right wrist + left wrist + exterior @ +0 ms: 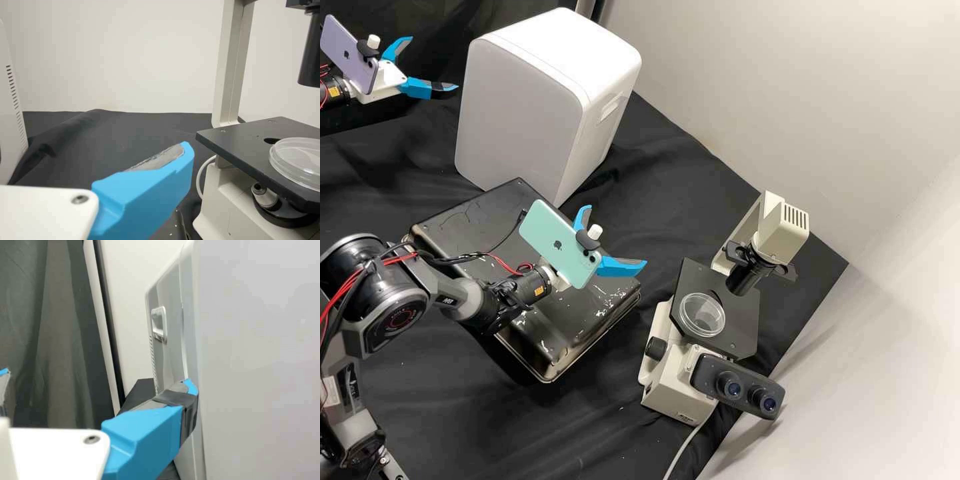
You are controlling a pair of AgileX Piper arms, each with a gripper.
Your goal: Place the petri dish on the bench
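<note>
A clear petri dish (702, 313) lies on the black stage of the microscope (693, 373) at the right of the bench. In the right wrist view the petri dish (300, 157) sits on the stage, ahead of my blue finger (150, 185). My right gripper (616, 237) hangs open and empty above the dark tray's right end, left of the microscope and apart from the dish. Far back on the left, my left gripper (433, 62) is open and empty beside the white box; its finger (150, 435) is close to the box's side.
A tall white box (547, 100) stands at the back. A flat dark tray (487, 227) lies at the centre under the right arm. Black cloth (667, 180) covers the bench between box and microscope. A white wall borders the bench on the right.
</note>
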